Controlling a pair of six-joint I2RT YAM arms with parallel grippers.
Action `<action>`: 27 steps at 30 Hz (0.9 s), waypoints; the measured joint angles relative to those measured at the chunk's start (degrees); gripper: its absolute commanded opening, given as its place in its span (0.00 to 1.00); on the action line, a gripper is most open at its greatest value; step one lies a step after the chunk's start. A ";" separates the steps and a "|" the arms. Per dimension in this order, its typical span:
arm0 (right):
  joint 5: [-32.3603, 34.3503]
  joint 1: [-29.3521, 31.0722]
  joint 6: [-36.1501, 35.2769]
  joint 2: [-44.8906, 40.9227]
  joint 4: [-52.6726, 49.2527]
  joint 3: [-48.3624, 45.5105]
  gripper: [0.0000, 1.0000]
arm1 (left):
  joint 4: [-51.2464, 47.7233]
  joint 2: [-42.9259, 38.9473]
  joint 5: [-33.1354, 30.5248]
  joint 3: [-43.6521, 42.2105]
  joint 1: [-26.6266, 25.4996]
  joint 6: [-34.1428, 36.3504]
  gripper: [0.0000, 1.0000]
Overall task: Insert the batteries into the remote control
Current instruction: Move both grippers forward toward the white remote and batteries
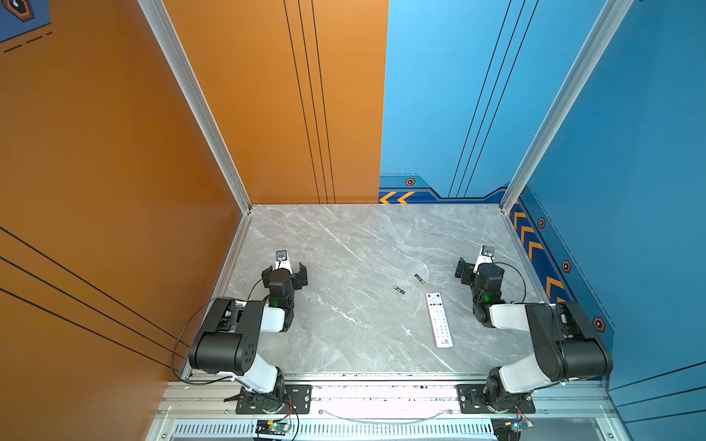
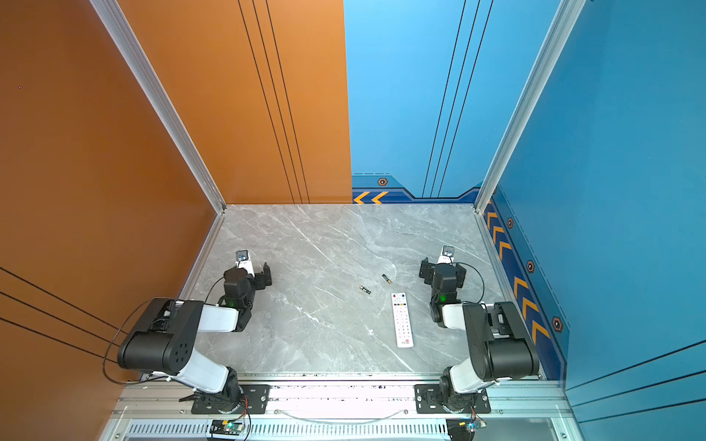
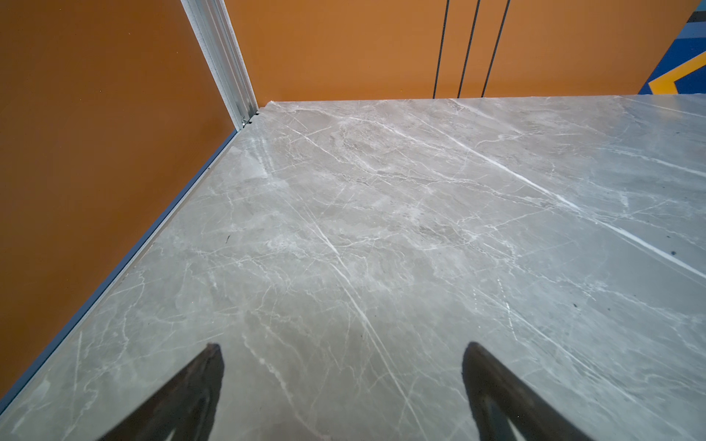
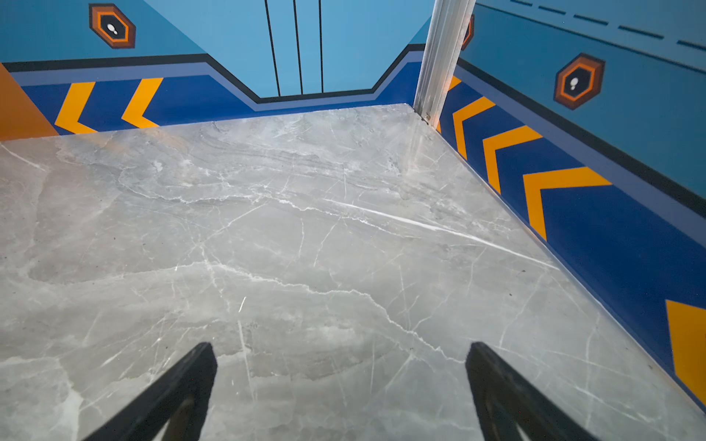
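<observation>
**Inspector:** Top views?
**Recorder:** In both top views the remote control lies buttons up on the table, right of centre. 2 batteries lie apart, just beyond its top end.
**Inspector:** Left wrist view?
**Recorder:** Left gripper spread wide, holding nothing.
**Inspector:** Right wrist view?
**Recorder:** Right gripper spread wide, holding nothing.

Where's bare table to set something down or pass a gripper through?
Bare: the far half of the table up to the back wall, and the middle stretch between the left gripper and the batteries. Crowded: right of centre, where both batteries and the remote control lie close together beside the right gripper.
</observation>
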 measured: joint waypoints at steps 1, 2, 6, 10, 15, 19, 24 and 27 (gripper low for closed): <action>-0.15 0.00 -0.09 -0.57 -0.76 0.52 1.00 | -0.11 -0.04 0.04 0.00 0.00 0.00 0.98; -0.20 0.00 -0.22 -1.29 -1.49 0.98 1.00 | -0.37 -0.26 0.07 0.00 0.00 0.00 0.98; -0.37 0.00 -0.44 -3.65 -4.50 1.22 1.00 | -3.54 -3.82 0.02 0.04 0.00 -0.02 0.98; -0.68 0.09 -0.42 -6.34 -7.89 1.22 1.00 | -8.98 -10.36 -0.02 0.74 -0.02 -0.07 0.98; -1.49 1.05 0.70 -12.66 -13.18 1.22 1.00 | -19.52 -18.38 0.09 4.09 -0.33 -1.33 0.98; -1.09 2.82 4.44 -18.32 -20.46 2.25 1.00 | -31.82 -23.17 -0.90 10.10 -1.51 -5.18 0.98; 0.26 4.17 11.41 -21.09 -34.73 9.20 1.00 | -45.13 -26.84 -1.29 16.06 -2.47 -10.29 0.98; -0.35 4.90 13.79 -22.38 -40.02 11.21 1.00 | -52.41 -27.80 0.87 18.53 -3.02 -13.66 0.98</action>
